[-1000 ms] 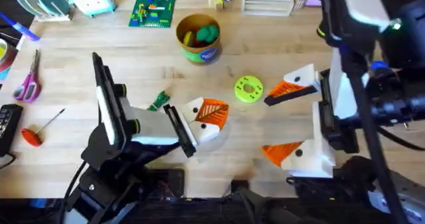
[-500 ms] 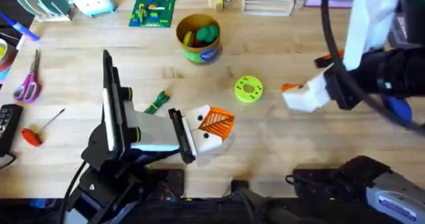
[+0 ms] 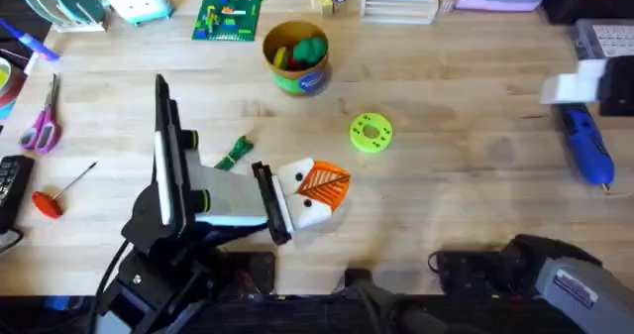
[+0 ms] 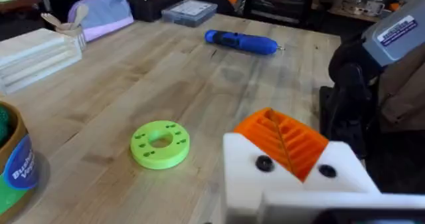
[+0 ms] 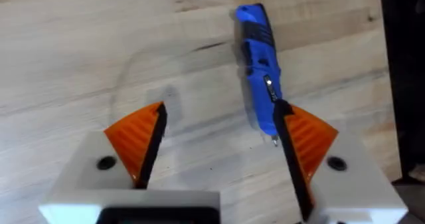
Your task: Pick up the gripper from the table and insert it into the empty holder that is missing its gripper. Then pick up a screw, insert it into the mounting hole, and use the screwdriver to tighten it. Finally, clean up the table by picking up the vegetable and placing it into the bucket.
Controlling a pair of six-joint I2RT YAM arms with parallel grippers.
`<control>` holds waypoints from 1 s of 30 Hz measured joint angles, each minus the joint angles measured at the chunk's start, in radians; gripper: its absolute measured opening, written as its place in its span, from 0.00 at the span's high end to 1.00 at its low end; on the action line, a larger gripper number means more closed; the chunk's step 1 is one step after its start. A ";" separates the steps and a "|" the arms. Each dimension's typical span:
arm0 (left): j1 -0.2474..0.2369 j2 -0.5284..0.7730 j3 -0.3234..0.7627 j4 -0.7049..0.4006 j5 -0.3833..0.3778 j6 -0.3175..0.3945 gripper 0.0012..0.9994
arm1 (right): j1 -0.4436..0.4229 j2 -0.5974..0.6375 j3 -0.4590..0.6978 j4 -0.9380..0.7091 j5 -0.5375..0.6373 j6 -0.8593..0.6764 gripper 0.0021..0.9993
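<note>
Overhead: the left pincer (image 3: 315, 187) lies low over the desk (image 3: 446, 205) near its front edge, an orange ribbed finger (image 3: 325, 180) on a white mount; how far its fingers are parted cannot be told. Just behind it lie the vegetable (image 3: 235, 153) and a lime-green ring (image 3: 371, 133). The bucket (image 3: 296, 56), holding coloured toys, stands toward the back edge. The screwdriver (image 3: 586, 146) lies at the right edge, with scissors (image 3: 42, 124) and a red-handled tool (image 3: 50, 199) at the left edge.

Left wrist: nothing stands between the ring (image 4: 160, 143) and the screwdriver (image 4: 240, 42) beyond.

Right wrist: the right pincer (image 5: 219, 151) hangs wide open over the screwdriver (image 5: 260, 71), holding nothing, its tip between the 2 orange pads (image 5: 139, 141).
</note>
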 joint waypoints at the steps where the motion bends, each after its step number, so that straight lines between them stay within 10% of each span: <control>1: 0.000 0.000 0.000 0.000 0.000 0.000 1.00 | -0.053 0.017 0.000 0.005 -0.017 -0.024 0.01; 13: 0.000 0.000 0.000 0.000 -0.019 0.000 1.00 | -0.403 0.285 0.000 0.139 -0.132 -0.391 0.01; 30: 0.000 0.000 0.000 0.000 -0.043 0.000 1.00 | -0.444 0.584 0.000 0.386 -0.187 -0.621 0.01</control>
